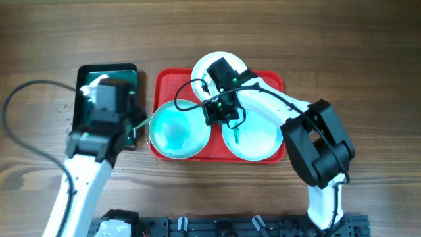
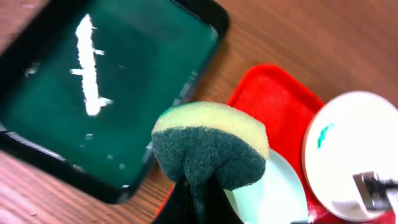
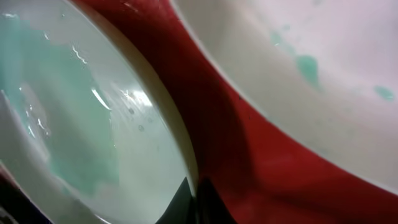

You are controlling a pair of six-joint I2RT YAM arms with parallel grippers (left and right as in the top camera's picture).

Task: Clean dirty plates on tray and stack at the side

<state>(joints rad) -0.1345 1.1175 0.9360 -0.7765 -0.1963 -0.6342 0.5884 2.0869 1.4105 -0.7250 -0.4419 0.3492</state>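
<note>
The red tray [image 1: 168,82] holds three plates: a turquoise plate [image 1: 177,131] at the left, a white plate [image 1: 227,60] at the back, and a second pale turquoise plate [image 1: 258,139] at the right with a green smear. My right gripper [image 1: 222,113] is shut on the left turquoise plate's rim [image 3: 143,143]. Another pale plate [image 3: 323,68] with green smears lies beside it. My left gripper [image 2: 199,202] is shut on a green and yellow sponge [image 2: 208,146], just left of the tray [image 2: 267,93]. The white plate [image 2: 354,155] shows a green smear.
A smaller dark green tray with a black rim [image 1: 108,74] lies left of the red tray, under my left arm, and it also shows in the left wrist view [image 2: 124,81]. A black cable [image 1: 16,135] loops over the table at the left.
</note>
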